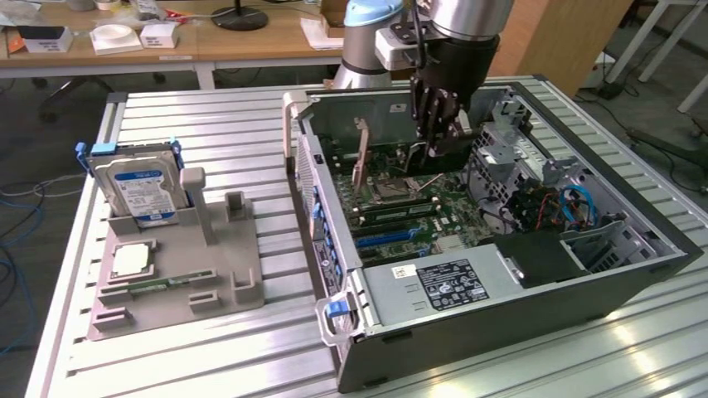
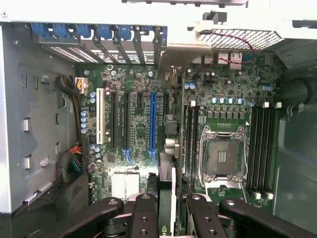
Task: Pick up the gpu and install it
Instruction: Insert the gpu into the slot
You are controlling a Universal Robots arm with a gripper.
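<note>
Your counter [image 1: 199, 348] carries the open PC case [image 1: 619, 282]; gripper [image 2: 166, 208] sits inside it, pinching the gpu [image 2: 166, 191] edge-on over the motherboard [image 2: 143, 89].

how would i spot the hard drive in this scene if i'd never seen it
Start at the open black computer case on the slatted metal table; at the exterior view's left of it lies a grey plastic parts holder. Standing upright in the holder's far end is the silver hard drive with a blue-and-white label. It is the tallest part there, unlike the square processor chip lying flat nearby.
</note>
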